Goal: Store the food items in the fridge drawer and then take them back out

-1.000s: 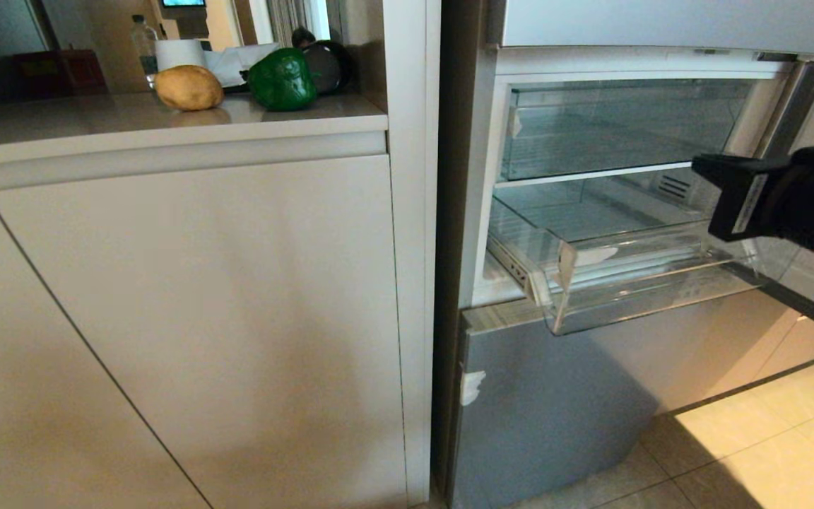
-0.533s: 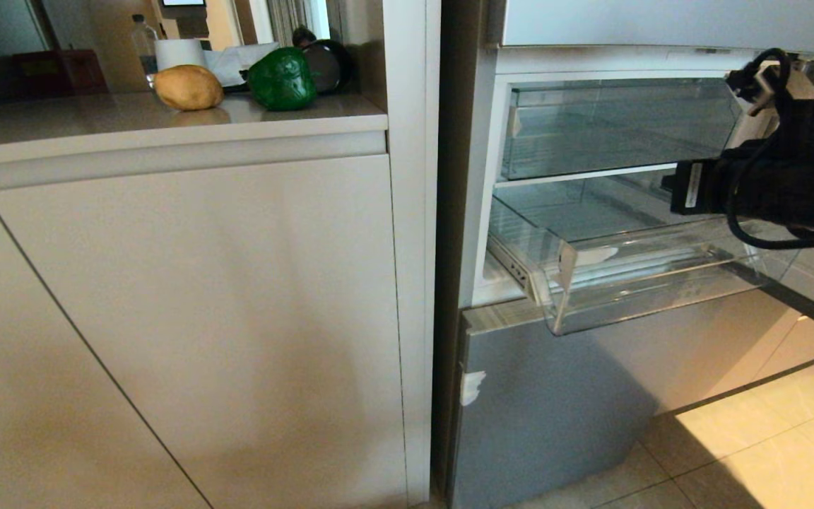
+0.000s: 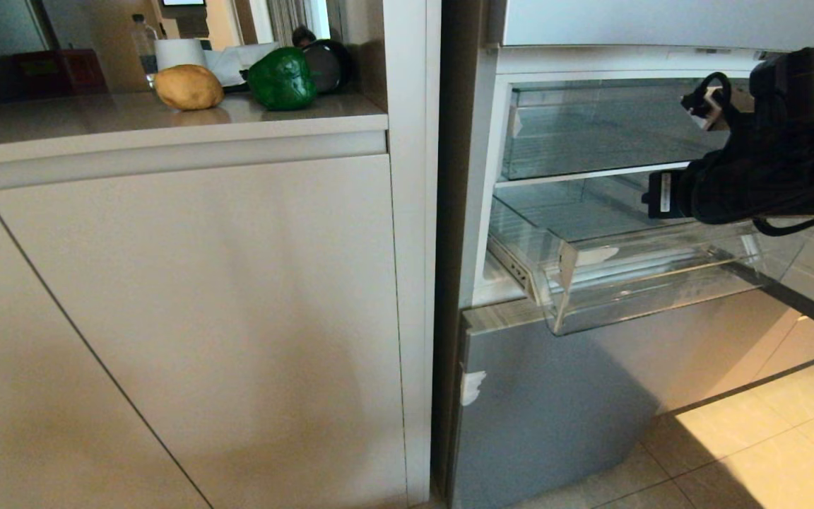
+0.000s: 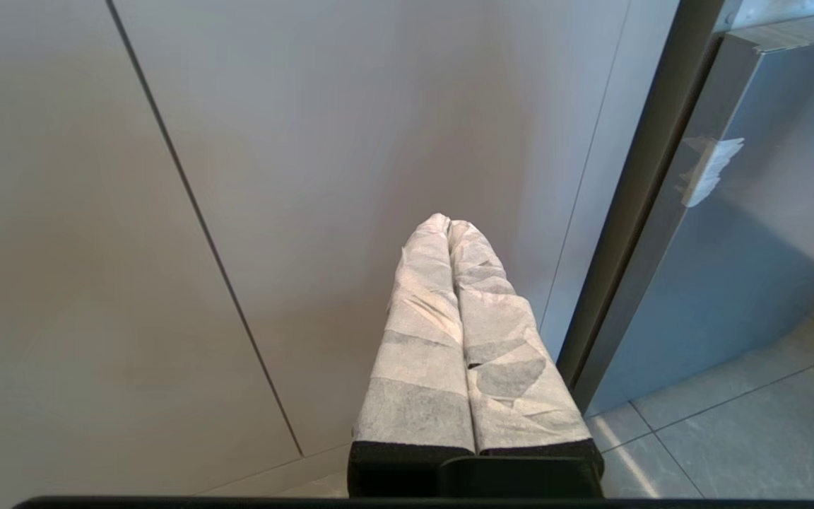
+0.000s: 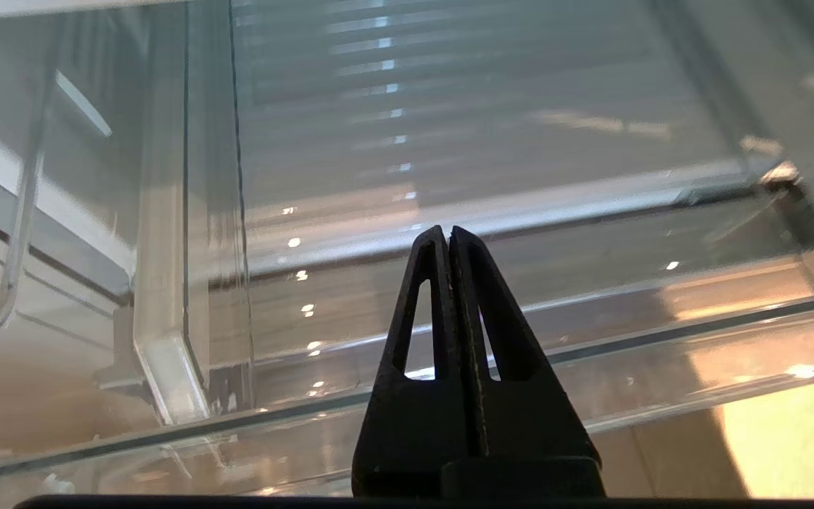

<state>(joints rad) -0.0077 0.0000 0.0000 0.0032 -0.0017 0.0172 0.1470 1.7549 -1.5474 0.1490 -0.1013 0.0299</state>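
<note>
The potato (image 3: 189, 87) and bell pepper (image 3: 282, 79) sit side by side on the worktop (image 3: 167, 116), potato to the left. Right of the cabinet (image 3: 202, 318), the fridge drawer (image 3: 633, 276) juts out, with the right claw (image 5: 449, 237) above it.

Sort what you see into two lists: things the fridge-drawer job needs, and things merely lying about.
Belong to the job:
green bell pepper
potato
clear fridge drawer
right tool, shut, over the drawer

Lying about:
white paper roll
water bottle
dark round object
</note>
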